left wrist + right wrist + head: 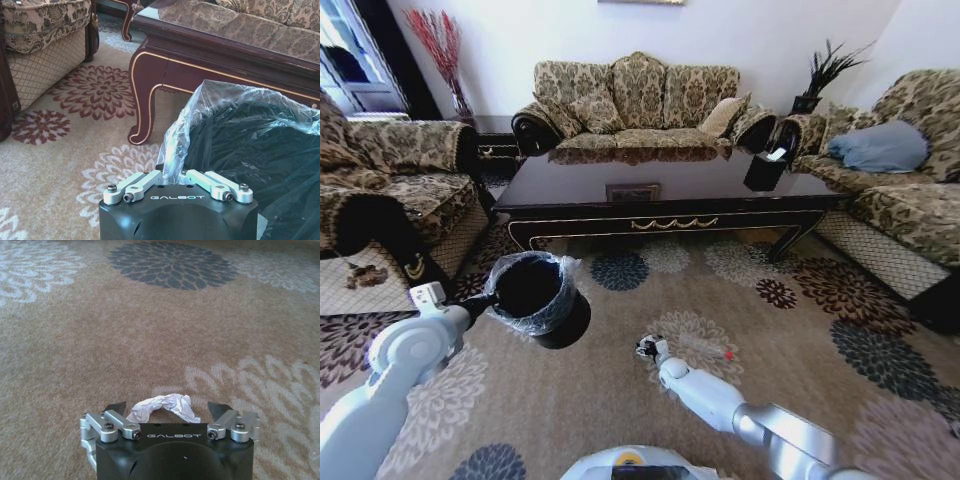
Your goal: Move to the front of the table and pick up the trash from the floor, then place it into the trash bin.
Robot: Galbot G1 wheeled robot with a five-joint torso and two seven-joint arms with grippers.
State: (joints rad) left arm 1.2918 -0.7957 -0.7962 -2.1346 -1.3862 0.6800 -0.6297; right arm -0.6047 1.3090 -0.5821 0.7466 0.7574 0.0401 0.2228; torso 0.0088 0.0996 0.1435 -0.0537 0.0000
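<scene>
My right gripper (168, 408) is low over the patterned carpet and open, with the crumpled white paper trash (162, 405) lying between its fingers. In the head view this gripper (648, 348) is in front of the table (660, 195). A clear bottle with a red cap (727, 355) lies on the carpet just to its right. My left gripper (172, 173) is shut on the rim and liner of the black trash bin (250, 165). It holds the bin (535, 292) left of the right gripper, near the table's curved leg (145, 105).
Patterned sofas stand behind the table (635, 100), on the left (390, 180) and on the right (910, 190). A black tissue box (765, 170) sits on the table's right end. Open carpet (800, 330) lies to the right of the right gripper.
</scene>
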